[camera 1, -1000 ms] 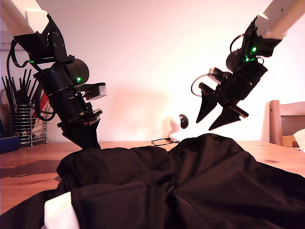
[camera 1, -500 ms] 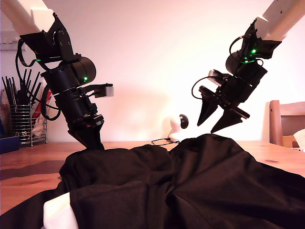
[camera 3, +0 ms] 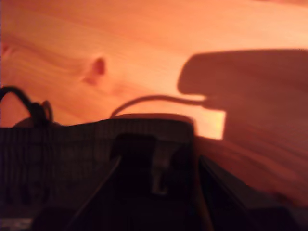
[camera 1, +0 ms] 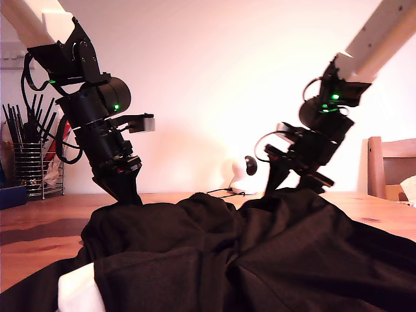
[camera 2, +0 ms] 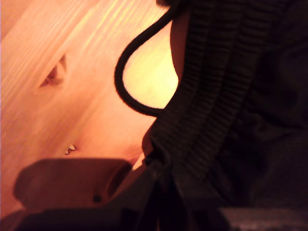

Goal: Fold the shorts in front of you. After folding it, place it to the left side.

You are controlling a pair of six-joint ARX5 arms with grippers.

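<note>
Where shorts (camera 1: 260, 253) bunch, jaws at waistband

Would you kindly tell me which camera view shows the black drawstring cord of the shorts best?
The first wrist view: the black drawstring cord loops clearly over the wooden table beside the ribbed waistband. The second wrist view shows only blurred bits; the exterior view shows none.

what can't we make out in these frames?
- Both grippers' fingertips, exterior view: sunk behind the shorts.
- Which arm is first or second: wrist views too close on the waistband.
- Second gripper's grip: second wrist view blurred and dark.
- Shorts' front: cut off by the exterior view's bottom edge.
</note>
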